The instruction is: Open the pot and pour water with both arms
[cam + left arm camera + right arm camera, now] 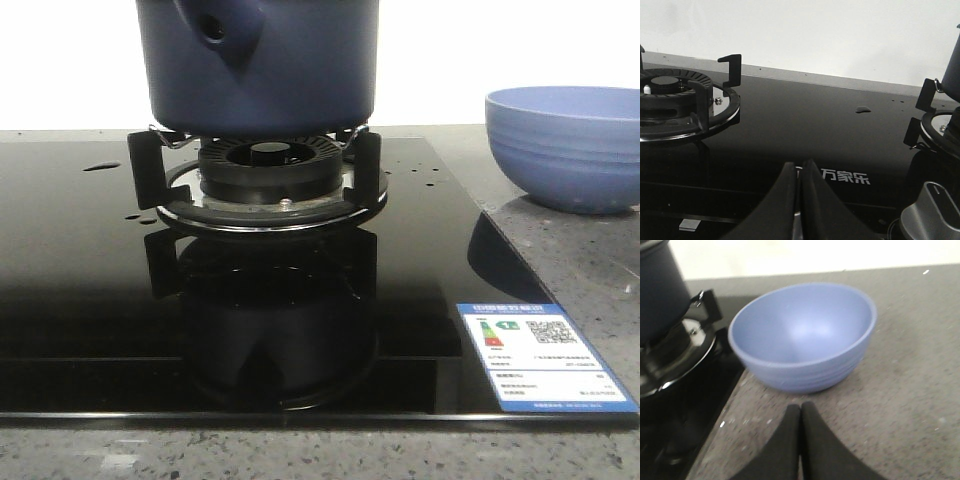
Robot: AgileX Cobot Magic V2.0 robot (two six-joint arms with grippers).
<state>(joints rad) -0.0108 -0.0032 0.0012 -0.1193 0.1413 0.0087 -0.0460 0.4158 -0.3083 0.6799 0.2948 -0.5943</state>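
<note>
Pot [260, 65], upper centre on burner [268, 165]: likely heavy, rigid, smooth-sided; best gripped at handle socket [215, 30]; left gripper [799, 172] and right gripper [800, 412] both pressed together, empty.

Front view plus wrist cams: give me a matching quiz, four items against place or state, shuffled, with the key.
Items:
1. pot
2. bowl
3. energy label
4. left gripper

Place or state:
A. stuck on the near right corner of the black glass cooktop
B. shut, holding nothing
C. on the burner supports
D. on the grey counter, right of the cooktop, empty

Pairs: 1-C, 2-D, 3-A, 4-B
</note>
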